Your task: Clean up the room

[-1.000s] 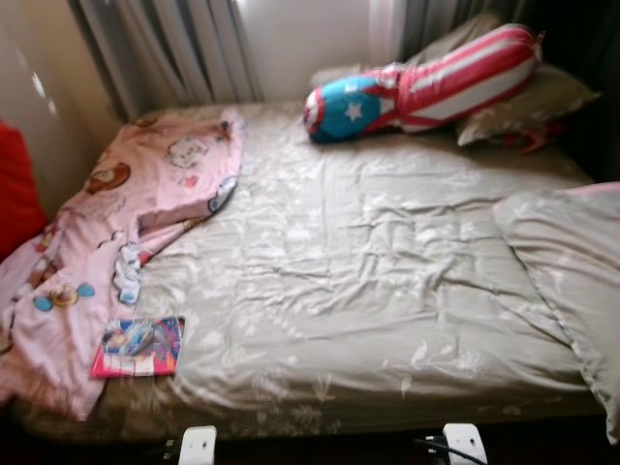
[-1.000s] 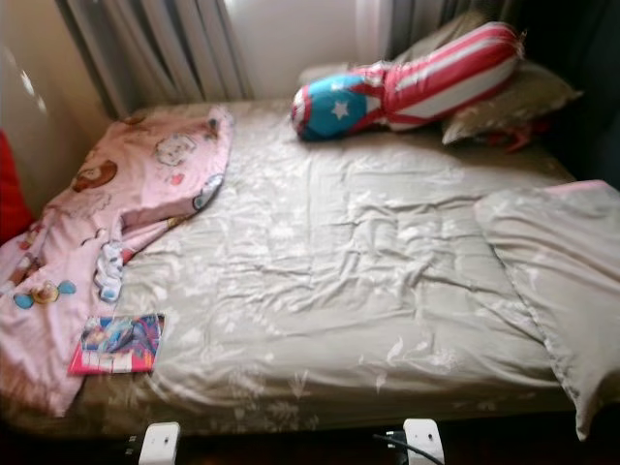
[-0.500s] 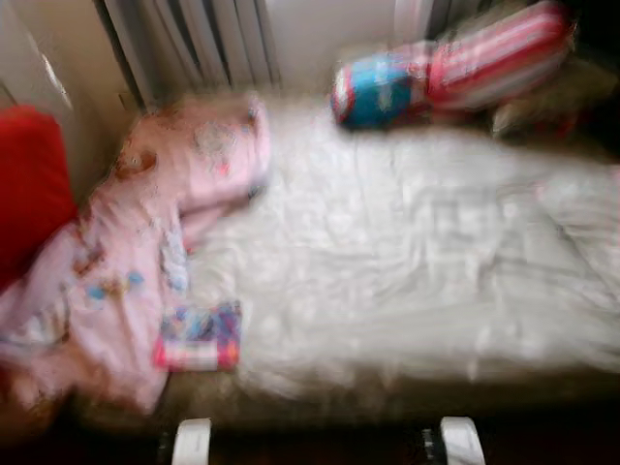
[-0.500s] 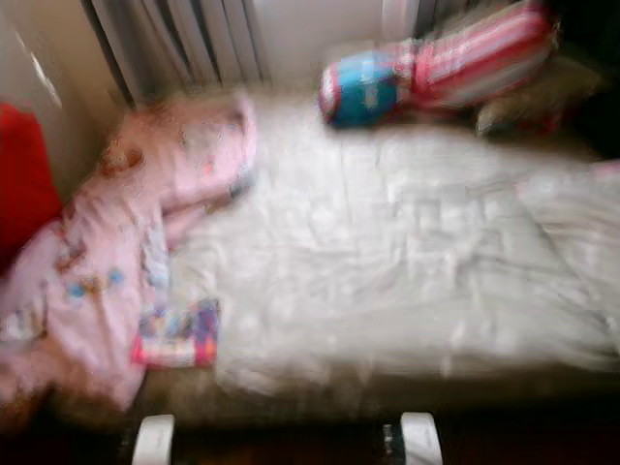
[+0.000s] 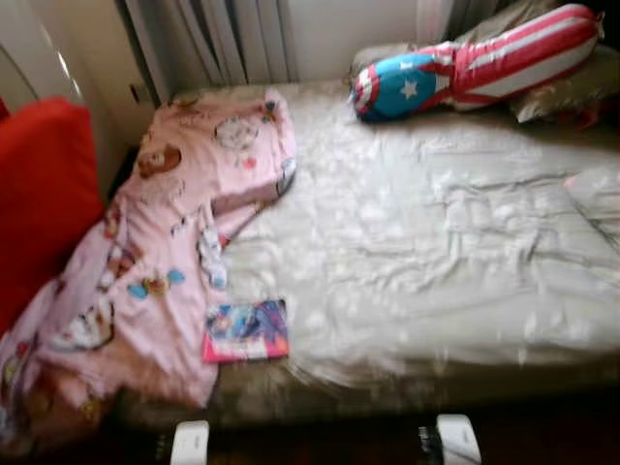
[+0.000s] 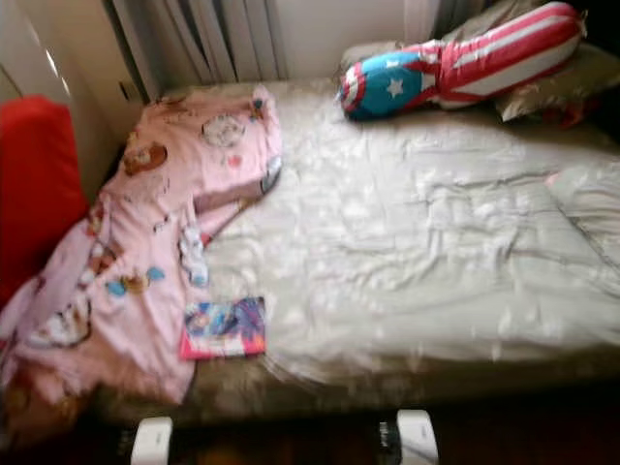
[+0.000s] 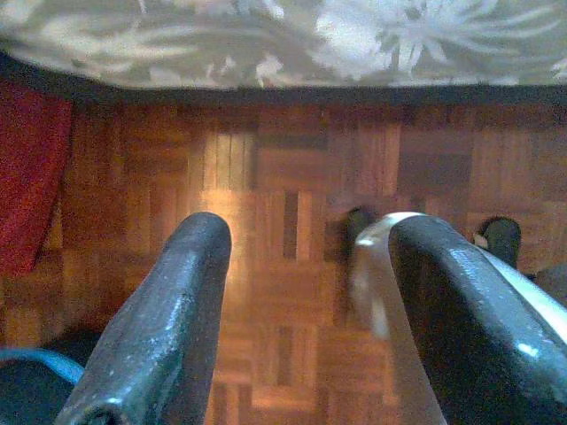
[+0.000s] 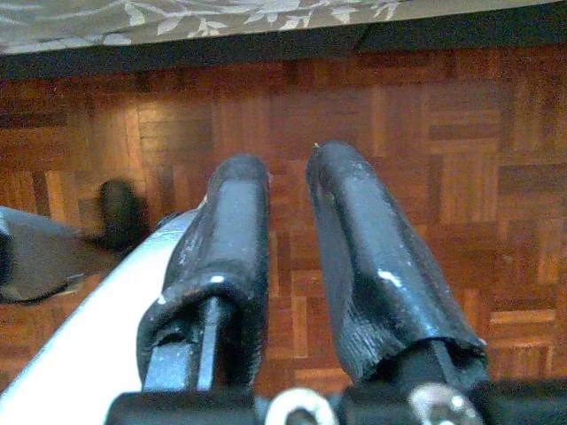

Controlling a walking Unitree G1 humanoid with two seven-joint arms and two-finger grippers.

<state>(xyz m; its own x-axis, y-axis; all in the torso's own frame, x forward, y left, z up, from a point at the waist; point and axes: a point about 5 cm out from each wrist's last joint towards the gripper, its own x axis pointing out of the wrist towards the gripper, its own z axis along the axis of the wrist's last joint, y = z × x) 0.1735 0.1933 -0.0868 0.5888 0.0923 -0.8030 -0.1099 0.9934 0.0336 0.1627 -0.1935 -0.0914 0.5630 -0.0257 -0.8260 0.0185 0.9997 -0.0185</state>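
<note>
Lying flat near bed's [image 5: 455, 252] front-left edge: colourful book [image 5: 246, 330], pink-bordered, touching rumpled pink cartoon blanket [image 5: 165, 232]. Hanging low over parquet floor [image 8: 425, 133], well apart from book: left gripper [image 7: 301, 292] spread wide, right gripper [image 8: 288, 257] nearly clenched, grasping nothing. Sitting at bed's far end: star-and-stripe bolster [image 5: 465, 63].

A red cushion [image 5: 44, 203] stands left of the bed [image 5: 436, 252]; grey curtains [image 5: 228, 39] hang behind it, and parquet floor [image 7: 283, 266] lies below.
</note>
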